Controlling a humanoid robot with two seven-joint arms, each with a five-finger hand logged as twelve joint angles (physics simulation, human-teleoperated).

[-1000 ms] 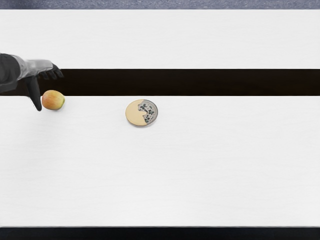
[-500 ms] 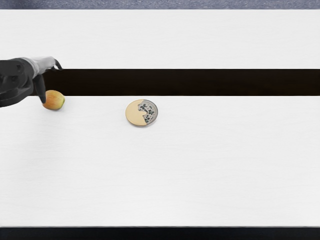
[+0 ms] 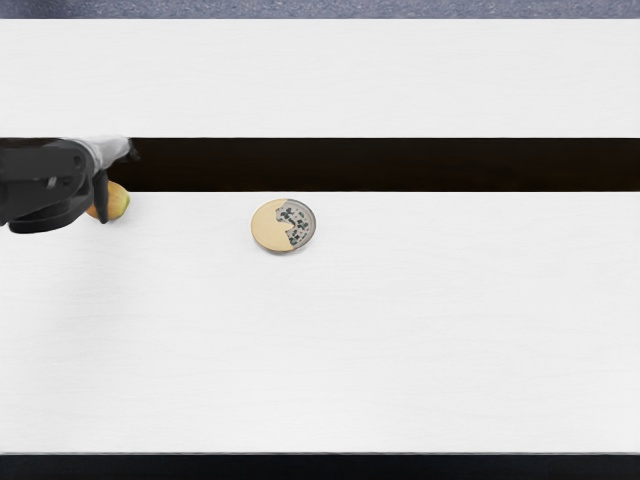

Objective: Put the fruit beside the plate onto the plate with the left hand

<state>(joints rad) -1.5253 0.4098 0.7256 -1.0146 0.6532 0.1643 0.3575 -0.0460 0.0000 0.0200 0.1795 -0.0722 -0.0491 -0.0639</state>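
Since the earlier frame the left hand (image 3: 60,185) has been brought over the fruit (image 3: 119,203), now half hidden, left of and well apart from the plate (image 3: 283,225); whether it is grasped cannot be told, and it could be nudged into the dark gap (image 3: 400,165).

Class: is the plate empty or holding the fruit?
Empty. The plate bears only its own pattern; the fruit is well off to its left, partly hidden by the left hand.

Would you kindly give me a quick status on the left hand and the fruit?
Left hand over apple, grasp unconfirmed. Apple on table, apart from plate. Nothing between them. Right hand out of view.
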